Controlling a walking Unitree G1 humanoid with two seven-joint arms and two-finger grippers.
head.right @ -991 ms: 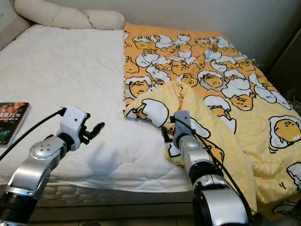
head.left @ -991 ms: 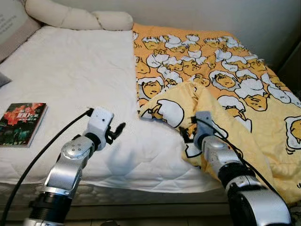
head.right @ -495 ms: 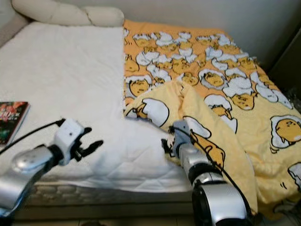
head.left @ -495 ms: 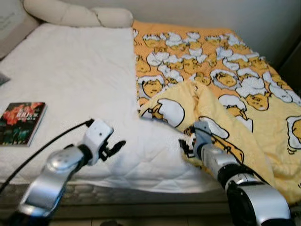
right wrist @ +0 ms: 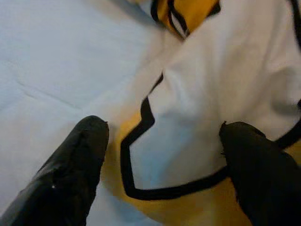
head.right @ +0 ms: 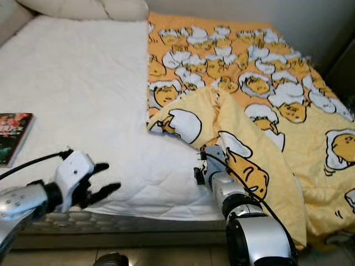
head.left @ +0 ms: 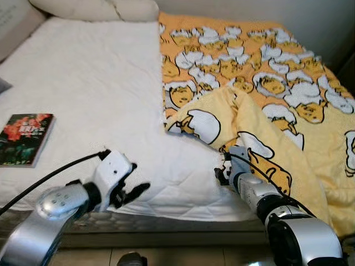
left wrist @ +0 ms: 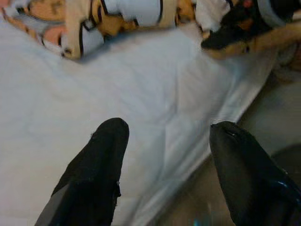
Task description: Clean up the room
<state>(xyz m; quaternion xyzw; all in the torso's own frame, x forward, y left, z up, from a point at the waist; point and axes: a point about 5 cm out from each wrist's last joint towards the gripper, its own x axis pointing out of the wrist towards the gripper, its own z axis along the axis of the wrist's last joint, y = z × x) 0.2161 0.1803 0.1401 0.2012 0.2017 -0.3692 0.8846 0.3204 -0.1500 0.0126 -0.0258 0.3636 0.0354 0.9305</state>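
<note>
- We see a bed with a white quilted mattress [head.left: 83,77] ahead of the left pincer [head.left: 131,194].
- Cream pillows [head.left: 100,8] lie well beyond it, at a pale wall [head.left: 277,11].
- A tan floor strip [head.left: 183,256] runs below.

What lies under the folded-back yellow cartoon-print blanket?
White quilted mattress cover runs beneath the yellow cartoon-print blanket; its folded corner lies on that cover. Whatever else it covers is hidden.
</note>
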